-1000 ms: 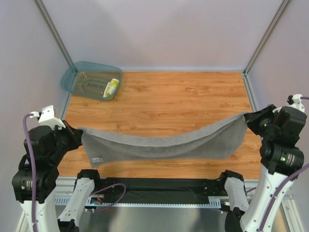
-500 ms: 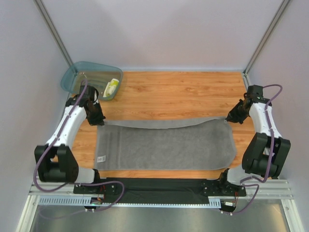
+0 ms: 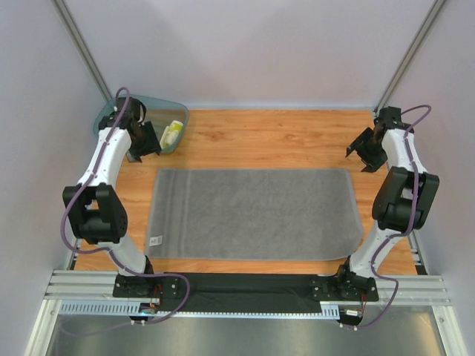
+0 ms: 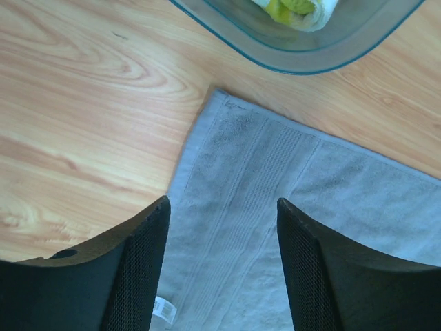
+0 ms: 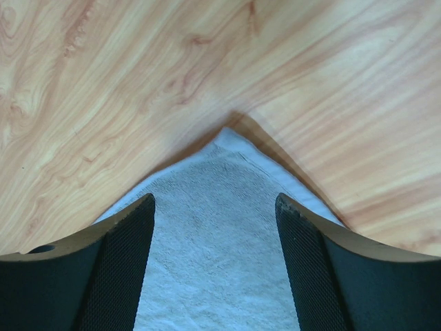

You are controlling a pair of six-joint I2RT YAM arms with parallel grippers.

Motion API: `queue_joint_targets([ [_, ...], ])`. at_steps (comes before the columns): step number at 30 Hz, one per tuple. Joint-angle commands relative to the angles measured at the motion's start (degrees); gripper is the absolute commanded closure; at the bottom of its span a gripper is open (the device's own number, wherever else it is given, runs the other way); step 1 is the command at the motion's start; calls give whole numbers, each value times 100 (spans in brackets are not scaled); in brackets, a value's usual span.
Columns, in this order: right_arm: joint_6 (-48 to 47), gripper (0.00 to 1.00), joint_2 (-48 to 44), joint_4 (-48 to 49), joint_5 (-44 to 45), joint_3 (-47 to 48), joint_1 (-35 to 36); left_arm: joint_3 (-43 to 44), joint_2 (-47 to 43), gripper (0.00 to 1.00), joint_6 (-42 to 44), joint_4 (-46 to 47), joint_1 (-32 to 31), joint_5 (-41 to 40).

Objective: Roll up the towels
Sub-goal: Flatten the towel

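The large grey towel (image 3: 252, 213) lies spread flat on the wooden table, its white tag (image 3: 155, 241) at the near left corner. My left gripper (image 3: 147, 144) hovers open just beyond the far left corner; in the left wrist view that gripper (image 4: 222, 202) has nothing between its fingers, with the towel (image 4: 344, 200) and tag (image 4: 164, 310) below. My right gripper (image 3: 362, 153) hovers open past the far right corner; in the right wrist view it (image 5: 214, 197) stands empty above the towel corner (image 5: 213, 248). The small yellow-and-white cloth (image 3: 172, 133) sits rolled in the tub.
The translucent teal tub (image 3: 162, 110) stands at the far left corner, partly hidden by my left arm; its rim (image 4: 310, 63) is close to the towel's corner. Metal frame posts and walls bound the table on both sides.
Both grippers have opened, let go of the towel's far corners and drawn back toward the far side. The towel's far edge, held up half a second ago, now lies flat.
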Motion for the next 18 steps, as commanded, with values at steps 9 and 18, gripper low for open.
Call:
queue_joint_targets([
  [9,-60,28,-3369,654,-118,-2370,771,-2707,-2913,34,120,434,74,622],
  [18,511,27,-4320,1041,788,-3698,3831,-4118,-4760,35,-811,145,558,1923],
])
